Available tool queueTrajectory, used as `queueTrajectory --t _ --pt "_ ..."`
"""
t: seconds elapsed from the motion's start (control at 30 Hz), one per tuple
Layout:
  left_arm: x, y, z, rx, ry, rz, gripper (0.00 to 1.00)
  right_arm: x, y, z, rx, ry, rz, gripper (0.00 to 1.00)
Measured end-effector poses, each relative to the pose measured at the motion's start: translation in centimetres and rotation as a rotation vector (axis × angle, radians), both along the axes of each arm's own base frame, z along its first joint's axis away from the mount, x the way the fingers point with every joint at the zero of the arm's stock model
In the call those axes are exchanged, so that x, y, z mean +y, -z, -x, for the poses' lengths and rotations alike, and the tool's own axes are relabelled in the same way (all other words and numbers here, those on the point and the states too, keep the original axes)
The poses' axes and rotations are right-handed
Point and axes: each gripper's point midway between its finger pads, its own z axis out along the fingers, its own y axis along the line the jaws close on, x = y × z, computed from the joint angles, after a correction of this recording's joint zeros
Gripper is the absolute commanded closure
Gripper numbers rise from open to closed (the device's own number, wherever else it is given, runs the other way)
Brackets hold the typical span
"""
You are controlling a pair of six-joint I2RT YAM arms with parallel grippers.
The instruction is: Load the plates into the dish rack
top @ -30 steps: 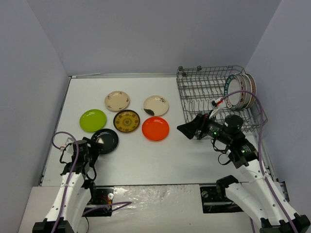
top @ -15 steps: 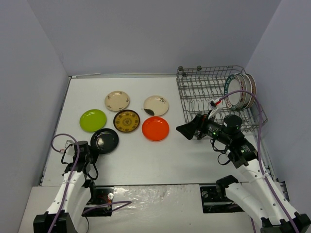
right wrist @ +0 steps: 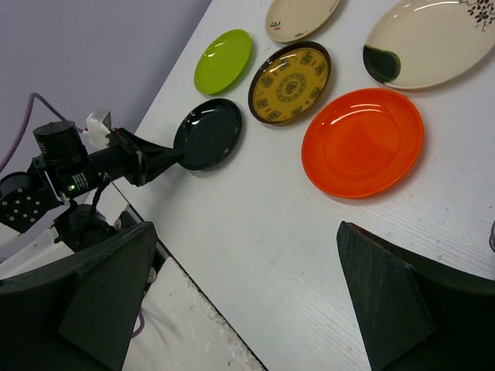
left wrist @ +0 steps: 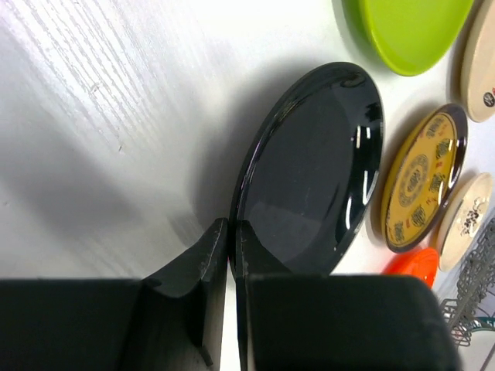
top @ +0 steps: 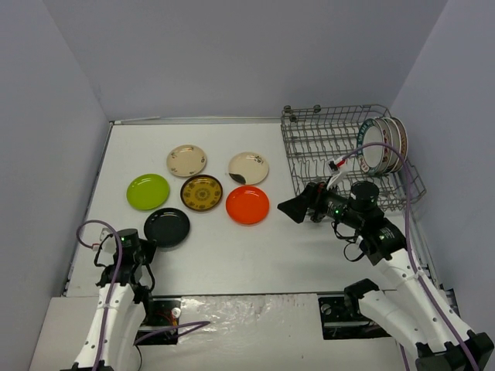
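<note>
A white table (top: pixel 232 259) with a faint wood grain spans the scene, closed in by plain lavender-grey walls (top: pixel 247 54) on the far, left and right sides. Along its near edge lies a crinkled, shiny sheet (top: pixel 255 309).

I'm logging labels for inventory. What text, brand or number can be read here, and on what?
None readable.
Brown-and-yellow plate: ornament only, too small to tell any characters.
Cream plate: small dark rim mark, blurred.
Black plate: plain.
</note>
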Motion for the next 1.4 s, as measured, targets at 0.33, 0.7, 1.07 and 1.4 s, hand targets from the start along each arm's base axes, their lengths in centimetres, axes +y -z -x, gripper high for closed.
queueTrajectory --t 0.33,0.7,1.07,1.4 --pt "-2.0 -9.4 -0.5 -0.145 0.170 -0.012 1.00 3.0 1.4 -0.8 0.126 -0.063 0.021 0.02" --pt "-6.7 -17.1 -1.5 -0.277 0.494 0.052 1.00 12.7 2.9 1.1 0.193 -0.267 0.073 0.12" --pt "-9.8 -18.4 -1.0 -0.300 0.692 0.085 1.00 16.8 3.8 -2.0 0.204 -0.232 0.052 0.38" --pt "-11.7 -18.9 -1.0 -0.326 0.790 0.091 1.00 17.9 4.3 -3.6 0.212 -0.188 0.031 0.93"
